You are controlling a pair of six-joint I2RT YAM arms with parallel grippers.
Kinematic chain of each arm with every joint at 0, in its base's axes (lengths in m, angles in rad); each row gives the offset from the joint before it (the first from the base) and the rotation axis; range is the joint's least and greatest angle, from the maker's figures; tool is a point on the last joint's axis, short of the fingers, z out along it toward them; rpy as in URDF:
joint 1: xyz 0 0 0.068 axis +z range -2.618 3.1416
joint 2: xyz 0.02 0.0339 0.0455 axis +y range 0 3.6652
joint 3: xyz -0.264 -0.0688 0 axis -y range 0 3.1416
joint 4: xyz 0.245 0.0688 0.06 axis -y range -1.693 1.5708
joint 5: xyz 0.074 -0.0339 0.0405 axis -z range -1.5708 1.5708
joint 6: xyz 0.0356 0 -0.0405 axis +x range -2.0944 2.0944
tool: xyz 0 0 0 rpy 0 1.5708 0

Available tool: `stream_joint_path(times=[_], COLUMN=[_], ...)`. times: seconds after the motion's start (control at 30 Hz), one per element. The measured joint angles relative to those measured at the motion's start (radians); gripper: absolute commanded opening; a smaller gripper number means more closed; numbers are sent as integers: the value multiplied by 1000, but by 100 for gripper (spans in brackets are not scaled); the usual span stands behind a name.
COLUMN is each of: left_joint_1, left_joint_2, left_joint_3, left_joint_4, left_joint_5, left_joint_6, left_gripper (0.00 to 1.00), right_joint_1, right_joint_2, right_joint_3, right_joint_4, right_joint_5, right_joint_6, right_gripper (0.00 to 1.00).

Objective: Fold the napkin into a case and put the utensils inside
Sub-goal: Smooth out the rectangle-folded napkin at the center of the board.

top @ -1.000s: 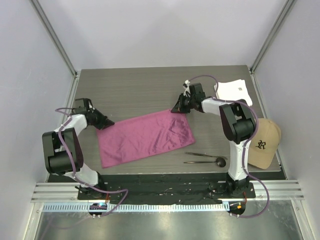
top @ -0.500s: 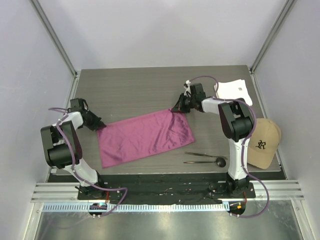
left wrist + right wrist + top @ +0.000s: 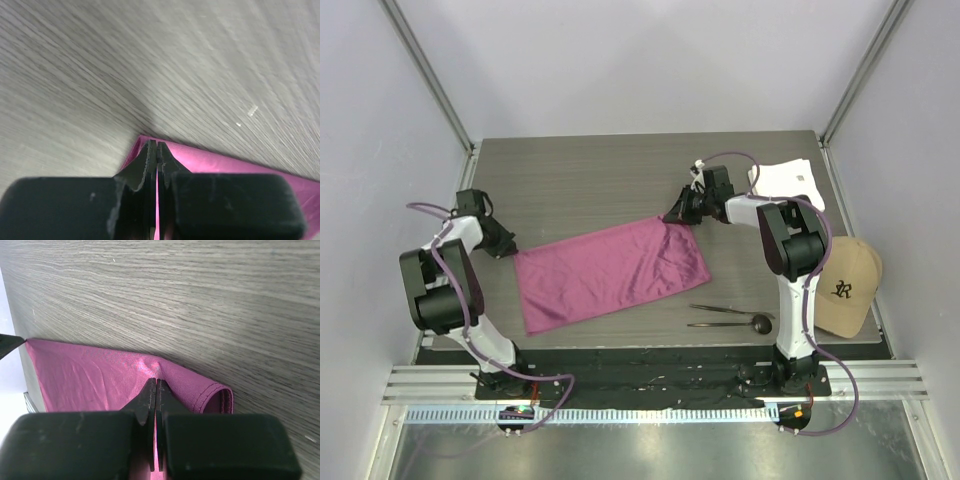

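Napkin [image 3: 610, 275] lies flat as a slanted magenta band across the middle of the counter [image 3: 590, 180], with bare wood open on its far side. At its far-left corner the left hand [image 3: 511, 251] is clamped on the cloth. The right hand [image 3: 671, 218] pinches the far-right corner, where the edge is doubled over. The utensils [image 3: 730, 317] lie near right, just beside the napkin. A white cloth [image 3: 788, 183] sits far right, and a tan cap [image 3: 847, 285] rests at the counter's right edge.

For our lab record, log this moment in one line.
left gripper: shut on napkin | right gripper: shut on napkin | utensils: beside napkin
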State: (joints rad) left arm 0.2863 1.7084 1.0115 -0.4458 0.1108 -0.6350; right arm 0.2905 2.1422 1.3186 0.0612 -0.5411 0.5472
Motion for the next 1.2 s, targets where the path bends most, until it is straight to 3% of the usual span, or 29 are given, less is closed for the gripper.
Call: stream_joint_path(times=[0.1, 0.23, 0.33, 0.47, 0.6, 0.9, 1.2], left_joint_1=[-39, -169, -269, -341, -366, -380, -380], left_joint_2=[-48, -136, -193, -183, -69, 93, 150], left_joint_3=[17, 65, 58, -19, -76, -103, -115], left_joint_4=[-25, -55, -12, 115, 253, 529, 619], left_joint_5=[-55, -100, -50, 61, 148, 227, 228], left_joint_6=[23, 31, -13, -111, -206, -362, -401], left_gripper=[8, 9, 7, 5, 3, 2, 2], right_joint_1=[2, 10, 22, 72, 160, 277, 259], right_joint_2=[0, 0, -4, -21, -22, 102, 181], right_joint_3=[0, 10, 28, 53, 85, 175, 177], right_joint_4=[0, -6, -14, -15, 15, 160, 185], right_joint_5=[0, 2, 16, 37, 41, 11, 5], right_joint_6=[10, 16, 22, 45, 92, 217, 254], right_gripper=[2, 12, 20, 25, 24, 1, 1])
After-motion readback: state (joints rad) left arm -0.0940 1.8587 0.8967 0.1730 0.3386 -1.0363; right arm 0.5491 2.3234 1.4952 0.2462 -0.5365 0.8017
